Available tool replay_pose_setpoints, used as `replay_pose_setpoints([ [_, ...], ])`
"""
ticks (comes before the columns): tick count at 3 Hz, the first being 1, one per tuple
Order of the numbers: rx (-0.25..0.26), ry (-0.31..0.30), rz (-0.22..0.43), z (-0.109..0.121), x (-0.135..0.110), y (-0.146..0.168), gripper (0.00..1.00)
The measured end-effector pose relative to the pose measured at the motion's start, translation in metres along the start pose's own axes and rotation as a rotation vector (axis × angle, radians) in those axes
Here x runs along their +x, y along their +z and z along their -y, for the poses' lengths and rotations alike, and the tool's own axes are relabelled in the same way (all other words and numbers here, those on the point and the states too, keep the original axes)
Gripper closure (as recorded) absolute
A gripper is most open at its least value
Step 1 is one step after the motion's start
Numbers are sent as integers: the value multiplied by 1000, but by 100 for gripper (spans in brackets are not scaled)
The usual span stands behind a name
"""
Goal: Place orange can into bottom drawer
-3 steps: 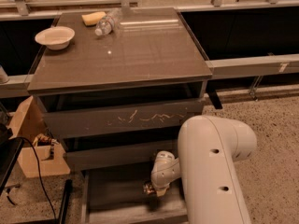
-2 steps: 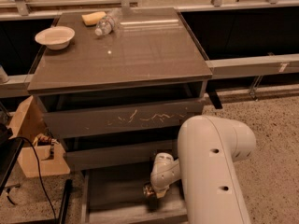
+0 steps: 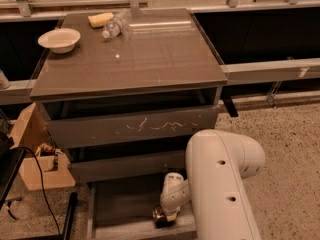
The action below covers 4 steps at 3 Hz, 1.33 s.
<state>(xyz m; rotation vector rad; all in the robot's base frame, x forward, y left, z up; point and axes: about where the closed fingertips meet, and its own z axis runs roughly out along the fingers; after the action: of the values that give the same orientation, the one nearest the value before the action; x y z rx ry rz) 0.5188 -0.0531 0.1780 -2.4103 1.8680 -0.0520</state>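
The gripper [image 3: 161, 217] sits low inside the bottom drawer [image 3: 120, 204], at the end of the white arm [image 3: 220, 184]. The arm hides the drawer's right side and is itself cut off by the lower edge. The orange can [image 3: 157, 215] shows only as a small dark-gold patch at the gripper. Its label is illegible, and whether it touches the drawer floor cannot be determined.

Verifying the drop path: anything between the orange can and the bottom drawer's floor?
Nothing visible. The robot's gripper is down inside the open grey-brown wooden bottom drawer, near its front, with the small orange-mottled metal can at its tip. The grey floor beside it shows no other thing.
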Motion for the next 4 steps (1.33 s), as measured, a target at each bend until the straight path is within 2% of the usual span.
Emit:
replay_pose_setpoints([
  [3, -13, -37, 5, 1, -10, 52, 100],
  [4, -28, -60, -17, 16, -18, 65, 100],
])
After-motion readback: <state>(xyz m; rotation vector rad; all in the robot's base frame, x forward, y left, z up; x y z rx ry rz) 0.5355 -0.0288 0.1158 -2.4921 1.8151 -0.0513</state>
